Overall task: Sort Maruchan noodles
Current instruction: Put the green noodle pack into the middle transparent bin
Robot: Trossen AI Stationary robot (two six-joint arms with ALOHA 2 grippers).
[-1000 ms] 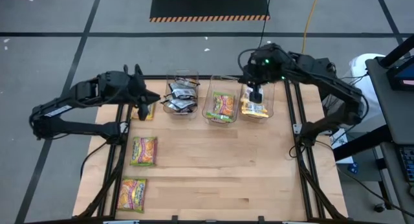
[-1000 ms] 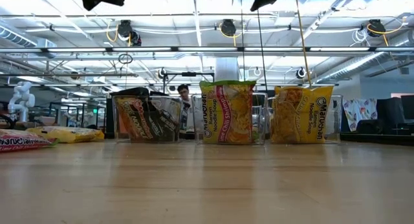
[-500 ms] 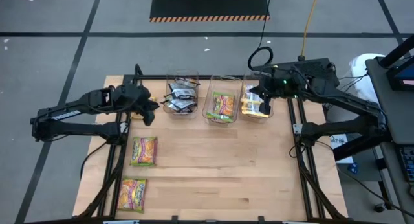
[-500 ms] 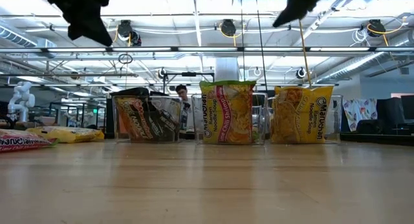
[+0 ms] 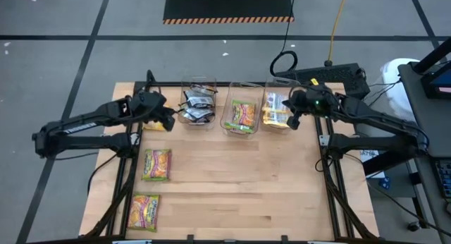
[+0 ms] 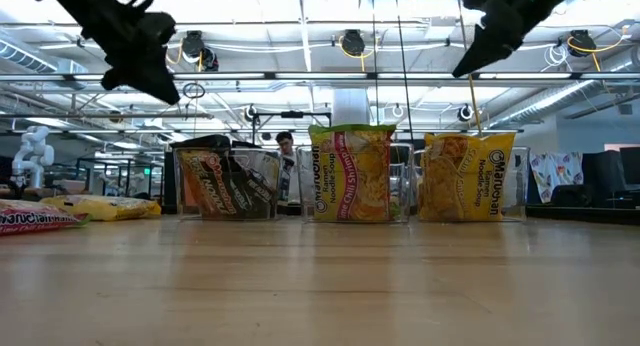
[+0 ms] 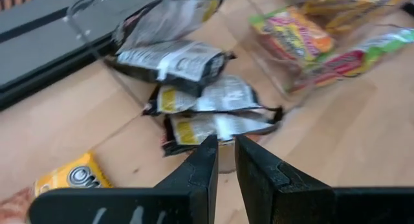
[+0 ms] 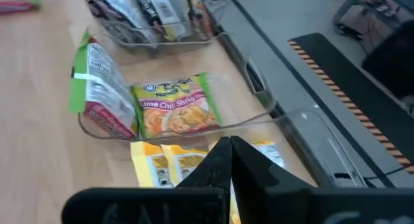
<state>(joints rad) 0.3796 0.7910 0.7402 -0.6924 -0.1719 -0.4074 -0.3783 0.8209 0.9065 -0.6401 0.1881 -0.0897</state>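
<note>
I am looking down on the table [image 5: 232, 194], nearest edge first: a lime-green packet [image 5: 146, 211] is lying flat at the front left, and a second lime-green packet [image 5: 156, 164] is lying just behind it. Further back, my left gripper [image 5: 166, 121] is hovering off the wood beside the bin of black packets [image 5: 196, 106], its fingers [image 7: 197, 172] standing slightly apart with nothing between them, and a yellow packet [image 5: 154, 124] is lying on the table beneath it. In the back row the middle bin [image 5: 240, 116] is holding lime-green packets and the right-hand bin [image 5: 278, 111] is holding yellow ones. My right gripper [image 5: 292, 120] is hanging by that yellow bin's outer edge, fingers pressed together and empty
</note>
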